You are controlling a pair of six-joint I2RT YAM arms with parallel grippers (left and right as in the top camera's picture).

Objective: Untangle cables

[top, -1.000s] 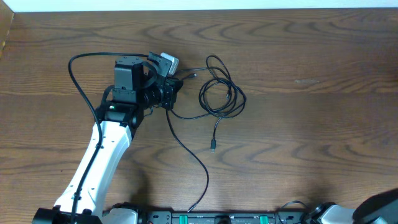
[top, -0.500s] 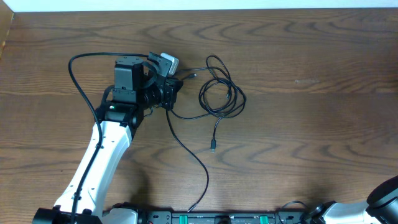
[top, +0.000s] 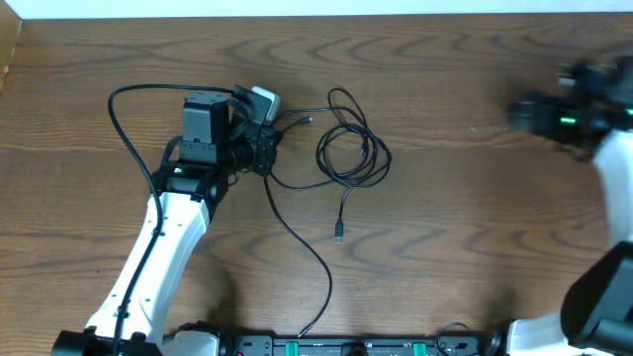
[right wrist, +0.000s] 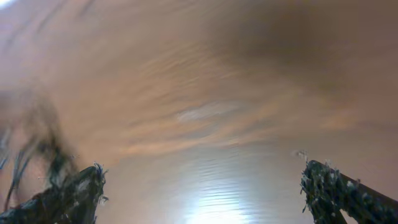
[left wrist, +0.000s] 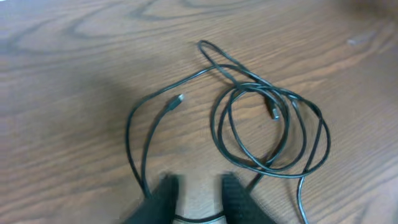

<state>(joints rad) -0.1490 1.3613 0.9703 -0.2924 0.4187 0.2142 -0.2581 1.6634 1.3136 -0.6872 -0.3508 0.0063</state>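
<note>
Two thin black cables point(top: 341, 163) are seen on the wooden counter point(top: 475, 227), left of centre in the overhead view. The coiled cable point(top: 353, 148) is laid in several loose overlapping loops, and from its lower side a straight tail is run downward to a small tail plug point(top: 338, 235). The second cable point(top: 297, 232) is led from the bottom edge of the overhead view up to the tip of the left arm point(top: 168, 227), which is reached in from the lower left. In the left wrist view this cable is bent round in an arc, and its free end point(left wrist: 178, 98) is laid on bare wood to the upper left of the coil, apart from it. The left fingers point(left wrist: 166, 198) are seen at the bottom of that view, parted a little, with wood and a strand of black cable seen in the gap. The second cable is passed just beside the left-hand one, though contact cannot be judged. The right arm point(top: 579, 109) is blurred at the upper right of the overhead view, well apart from the cables. The right fingers point(right wrist: 68, 196) are spread wide with nothing held, and only blurred counter is seen between them.
</note>
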